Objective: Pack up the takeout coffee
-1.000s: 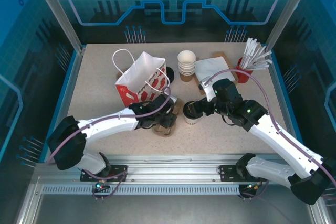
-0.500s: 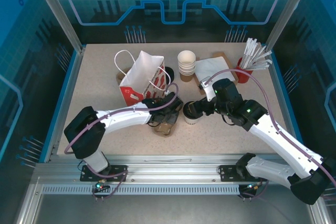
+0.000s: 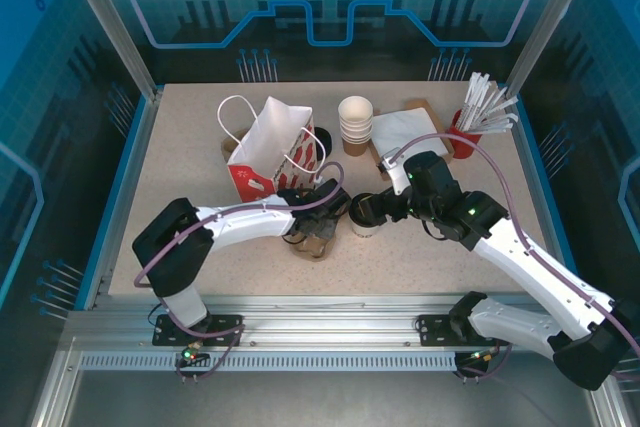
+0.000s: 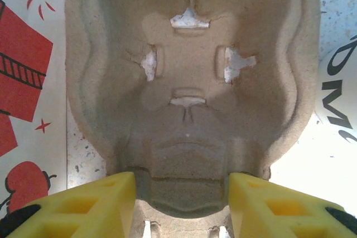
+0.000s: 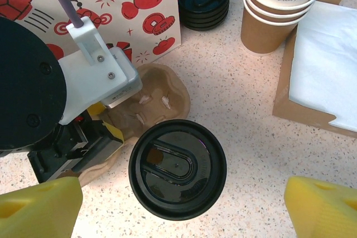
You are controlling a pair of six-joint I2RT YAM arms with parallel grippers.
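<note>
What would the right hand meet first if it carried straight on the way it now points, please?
Most likely the brown-and-white paper coffee cup with the round black plastic lid, which stands right ahead of the open right hand; the depth is unclear.

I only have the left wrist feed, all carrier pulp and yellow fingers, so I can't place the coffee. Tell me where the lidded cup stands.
Observer: The takeout coffee stands upright on the table, just right of the cup carrier and outside its wells.
Operator: Report the other arm.
Observer: The right gripper is open, straddling the coffee without touching it.
Operator: Now give me the bag.
Observer: The paper bag stands just behind the carrier, with its handle loop up.
</note>
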